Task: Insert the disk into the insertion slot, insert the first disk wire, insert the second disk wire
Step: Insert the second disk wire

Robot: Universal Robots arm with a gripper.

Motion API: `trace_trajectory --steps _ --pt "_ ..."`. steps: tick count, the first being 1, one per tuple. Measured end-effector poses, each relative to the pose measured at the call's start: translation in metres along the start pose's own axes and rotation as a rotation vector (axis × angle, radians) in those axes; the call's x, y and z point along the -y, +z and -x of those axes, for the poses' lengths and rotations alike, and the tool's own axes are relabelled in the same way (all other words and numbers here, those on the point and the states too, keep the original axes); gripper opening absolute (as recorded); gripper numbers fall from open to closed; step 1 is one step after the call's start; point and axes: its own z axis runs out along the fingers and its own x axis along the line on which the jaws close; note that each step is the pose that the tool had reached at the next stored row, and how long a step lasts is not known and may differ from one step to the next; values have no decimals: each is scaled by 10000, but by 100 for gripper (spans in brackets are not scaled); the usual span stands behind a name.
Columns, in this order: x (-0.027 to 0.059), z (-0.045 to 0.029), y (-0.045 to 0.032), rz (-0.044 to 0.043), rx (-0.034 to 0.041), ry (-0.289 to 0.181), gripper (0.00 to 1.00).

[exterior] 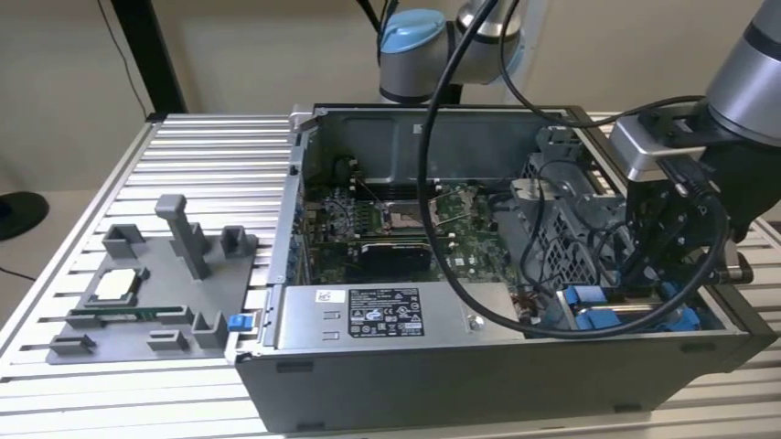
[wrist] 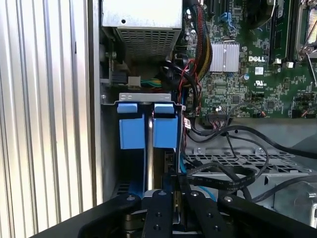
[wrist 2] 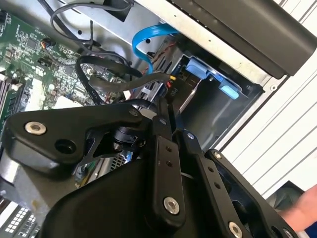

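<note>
Exterior view showed a ribbed metal tabletop (exterior: 208, 155) against a beige wall; one open computer case (exterior: 488, 384) and one grey fixture tray (exterior: 159, 302) stood on it; the gripper (exterior: 653, 274) reached down into the insertion slot (wrist: 141, 99), jaws narrow on a thin wire connector; two blue tabs (wrist: 148, 126) of the disk sat seated there.

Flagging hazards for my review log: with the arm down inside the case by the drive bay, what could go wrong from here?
1. Loose black cables lie right beside the gripper; the arm might snag or drag them.
2. The blue data cable loops near the insertion slot; it could get pinched or pulled.
3. The gripper works close to the blue latch tabs, so a sideways slip may strain them.
</note>
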Motion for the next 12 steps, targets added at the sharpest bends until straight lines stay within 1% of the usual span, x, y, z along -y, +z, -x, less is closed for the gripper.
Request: trace_trajectory --steps 12 --pt "9 0 45 -1 0 -8 0"
